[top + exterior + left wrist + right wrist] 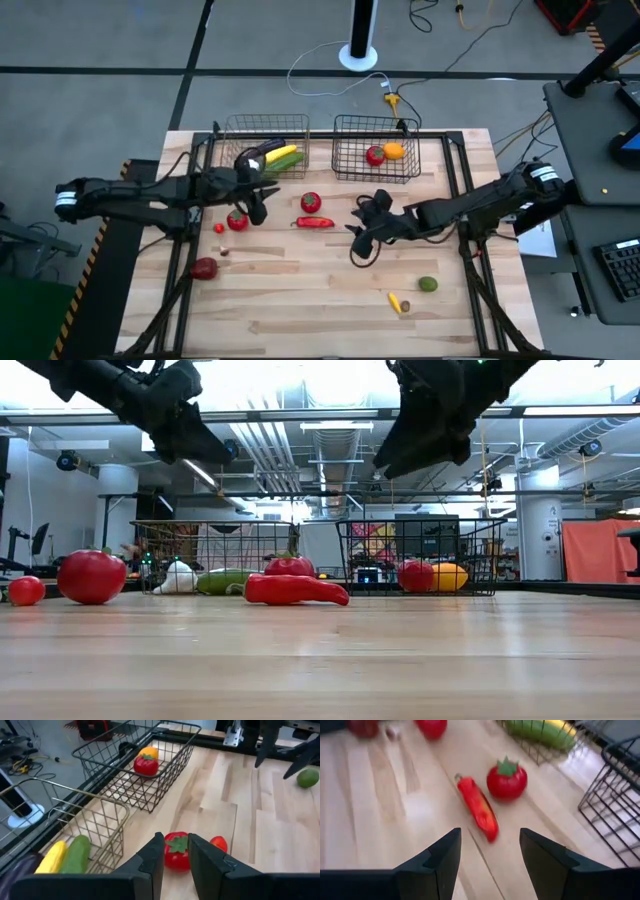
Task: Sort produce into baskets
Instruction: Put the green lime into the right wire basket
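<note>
Two wire baskets stand at the table's far edge. The copper basket (265,150) holds a yellow corn (283,154) and a green cucumber (77,854). The dark basket (376,150) holds a tomato (375,155) and an orange (394,151). A tomato (311,201) and a red pepper (315,222) lie mid-table. My left gripper (257,208) hovers left of them, its fingers (150,857) a narrow gap apart and holding nothing. My right gripper (360,228) hovers right of them, open and empty, with the pepper (479,810) ahead of it.
On the left part of the table lie another tomato (237,221), a small red piece (219,228) and a dark red piece (204,267). A green round piece (428,284) and a small yellow piece (397,302) lie near the front right. Bare wood lies along the near edge.
</note>
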You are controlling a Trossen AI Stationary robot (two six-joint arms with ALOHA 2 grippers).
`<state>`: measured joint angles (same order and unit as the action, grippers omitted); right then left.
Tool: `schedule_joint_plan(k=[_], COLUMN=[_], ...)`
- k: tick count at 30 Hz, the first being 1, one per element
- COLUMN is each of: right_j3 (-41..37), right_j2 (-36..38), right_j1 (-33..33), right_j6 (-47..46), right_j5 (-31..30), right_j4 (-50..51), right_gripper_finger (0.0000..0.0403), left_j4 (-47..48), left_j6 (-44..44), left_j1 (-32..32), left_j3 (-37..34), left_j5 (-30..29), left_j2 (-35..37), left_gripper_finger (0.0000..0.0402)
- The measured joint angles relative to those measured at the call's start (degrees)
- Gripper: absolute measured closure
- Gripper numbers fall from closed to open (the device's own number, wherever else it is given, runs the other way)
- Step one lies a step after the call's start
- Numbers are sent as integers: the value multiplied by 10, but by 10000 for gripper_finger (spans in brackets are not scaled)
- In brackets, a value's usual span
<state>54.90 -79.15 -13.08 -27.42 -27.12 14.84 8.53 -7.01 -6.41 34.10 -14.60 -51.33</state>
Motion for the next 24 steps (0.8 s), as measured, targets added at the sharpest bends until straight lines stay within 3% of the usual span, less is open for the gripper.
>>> schedule_joint_plan(k=[8, 16, 24], right_j3=[91, 147, 124], right_j2=[-33, -30, -31], right_j1=[-15, -106, -209], right_j6=[16, -33, -217], right_j5=[205, 232, 242], right_j4=[265, 488, 511], right_gripper_finger=[209, 209, 189], left_j4=[-10, -13, -18], left_j6=[-11, -11, -9], left_j1=[4, 4, 4], left_j3=[-15, -17, -13], left_j5=[0, -12, -45], left_j2=[6, 7, 7], left_gripper_finger=[332, 332, 332])
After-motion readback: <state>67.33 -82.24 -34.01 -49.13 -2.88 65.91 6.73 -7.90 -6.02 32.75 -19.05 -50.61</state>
